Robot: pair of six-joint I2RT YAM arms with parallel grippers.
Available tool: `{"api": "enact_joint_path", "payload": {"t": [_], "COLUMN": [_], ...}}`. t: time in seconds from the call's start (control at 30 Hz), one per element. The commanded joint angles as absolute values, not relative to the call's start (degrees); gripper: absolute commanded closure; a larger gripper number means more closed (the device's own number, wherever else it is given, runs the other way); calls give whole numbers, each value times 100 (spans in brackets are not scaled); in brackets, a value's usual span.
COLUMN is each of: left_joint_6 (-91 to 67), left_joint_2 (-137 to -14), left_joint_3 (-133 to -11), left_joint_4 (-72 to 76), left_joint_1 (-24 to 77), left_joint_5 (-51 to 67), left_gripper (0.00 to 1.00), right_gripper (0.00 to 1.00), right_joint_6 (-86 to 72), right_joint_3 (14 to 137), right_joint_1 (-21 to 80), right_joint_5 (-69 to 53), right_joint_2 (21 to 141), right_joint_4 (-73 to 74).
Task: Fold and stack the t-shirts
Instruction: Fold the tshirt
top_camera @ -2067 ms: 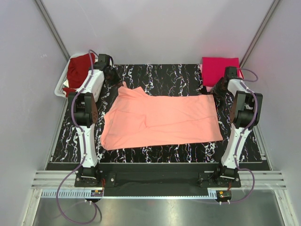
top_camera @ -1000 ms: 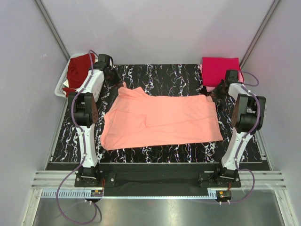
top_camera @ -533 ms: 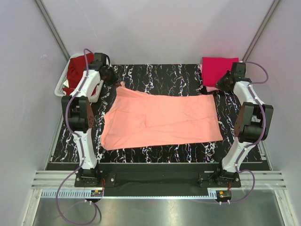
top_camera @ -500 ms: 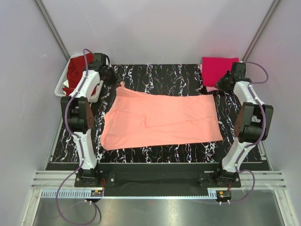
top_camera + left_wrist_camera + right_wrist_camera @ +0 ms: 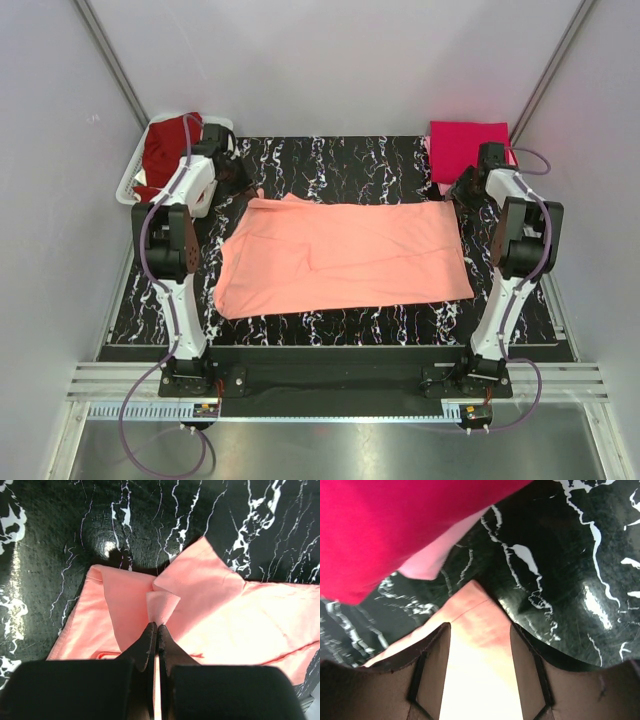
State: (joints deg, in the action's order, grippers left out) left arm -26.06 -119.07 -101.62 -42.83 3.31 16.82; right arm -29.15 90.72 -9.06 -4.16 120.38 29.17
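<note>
the salmon t-shirt (image 5: 345,255) is spread, lightly creased, on the table (image 5: 340,160). its far-left fold is pinched by the clenched left claw (image 5: 156,630); its far-right corner is straddled by the released right claw (image 5: 479,632).

Left fingers (image 5: 146,647) pinched, right fingers (image 5: 429,677) apart

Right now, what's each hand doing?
Left hand: closed, pinching a fold of the salmon t-shirt.
Right hand: open, straddling that shirt's corner, not gripping.
</note>
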Motion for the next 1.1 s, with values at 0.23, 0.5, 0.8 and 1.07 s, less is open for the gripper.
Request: {"api": "enact_joint_path", "payload": {"t": [0.23, 0.5, 0.8, 1.07], "left_joint_6": [-2619, -2610, -2628, -2628], "left_joint_2": [-11962, -11909, -11865, -11865], "left_joint_3": [-10292, -10301, -10292, -10266], "left_joint_4": [-4192, -4236, -4245, -4245], "left_joint_1": [308, 299, 246, 202], "left_joint_5": [2092, 2206, 2285, 2303], "left_gripper": [100, 100, 100, 100], "right_gripper": [42, 48, 71, 97], "right_joint_6": [-2523, -2470, -2479, -2373], "right_joint_3": [10431, 10468, 10731, 10863], "right_joint_1": [-571, -325, -255, -255], "right_joint_5": [369, 852, 1037, 976], "right_joint_2": [12848, 13017, 13429, 13526], "right_joint_4": [3549, 3788, 4140, 4245]}}
